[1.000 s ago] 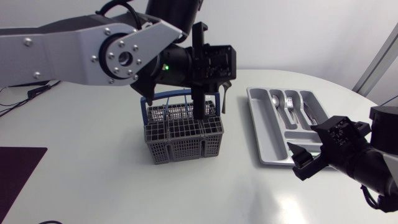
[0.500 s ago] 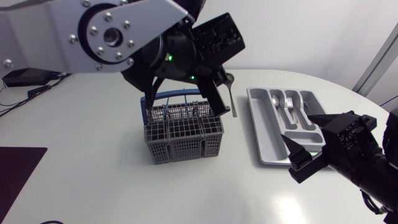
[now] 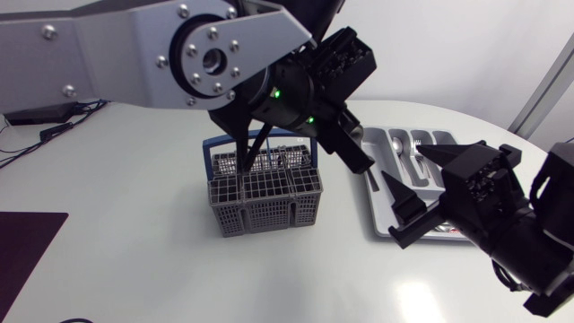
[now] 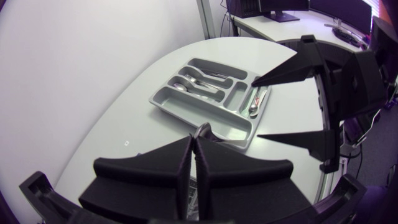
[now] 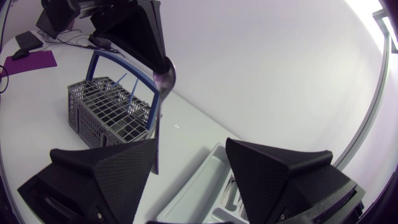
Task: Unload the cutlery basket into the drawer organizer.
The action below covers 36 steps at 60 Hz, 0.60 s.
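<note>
The left tool (image 3: 357, 161) hangs above the table (image 3: 134, 251) between the cutlery basket (image 3: 265, 193) and the drawer organizer (image 4: 214, 118). In the head view its own body hides only part of what it carries. Its wrist view shows the two fingers (image 4: 155, 168) pressed almost together, with only a sliver of a metal bowl poking out past their tips. The right wrist view makes this out as a spoon (image 5: 165, 79), pinched by the bowl, with its handle hanging down and the bowl uppermost.

The right tool (image 3: 390, 206) hovers over the near end of the organizer with its jaws spread wide and nothing between them. It covers part of the tray in the head view.

The basket stands upright on the table with its blue handle (image 5: 124, 62) raised. A few thin pieces stick up from its compartments, too small to name.

In the organizer, spoons and forks (image 4: 196, 81) lie in the middle slots. More pieces lie in the short end slot, a spoon among them. The long slot nearest the left tool shows bare grey.
</note>
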Tool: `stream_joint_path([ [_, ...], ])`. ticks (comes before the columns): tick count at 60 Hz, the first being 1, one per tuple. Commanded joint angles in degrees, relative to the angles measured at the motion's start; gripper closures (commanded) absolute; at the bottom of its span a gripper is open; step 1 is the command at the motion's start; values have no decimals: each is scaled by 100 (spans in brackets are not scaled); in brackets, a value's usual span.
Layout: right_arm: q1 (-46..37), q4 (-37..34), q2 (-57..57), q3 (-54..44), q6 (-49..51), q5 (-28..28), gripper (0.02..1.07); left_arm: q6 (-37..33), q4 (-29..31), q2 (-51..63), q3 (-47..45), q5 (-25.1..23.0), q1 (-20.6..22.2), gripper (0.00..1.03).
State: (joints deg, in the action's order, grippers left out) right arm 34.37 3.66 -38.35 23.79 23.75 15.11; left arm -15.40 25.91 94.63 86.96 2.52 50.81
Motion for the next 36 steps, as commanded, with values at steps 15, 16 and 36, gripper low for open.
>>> stream_joint_path([
  [15,404,785,-656,99,-19,308,40,696,125,240,339,-305,158,100],
  [16,404,820,-692,99,-19,308,40,696,133,240,339,-305,158,100],
  [36,413,1374,-1175,38,121,361,57,793,300,223,480,-305,202,100],
])
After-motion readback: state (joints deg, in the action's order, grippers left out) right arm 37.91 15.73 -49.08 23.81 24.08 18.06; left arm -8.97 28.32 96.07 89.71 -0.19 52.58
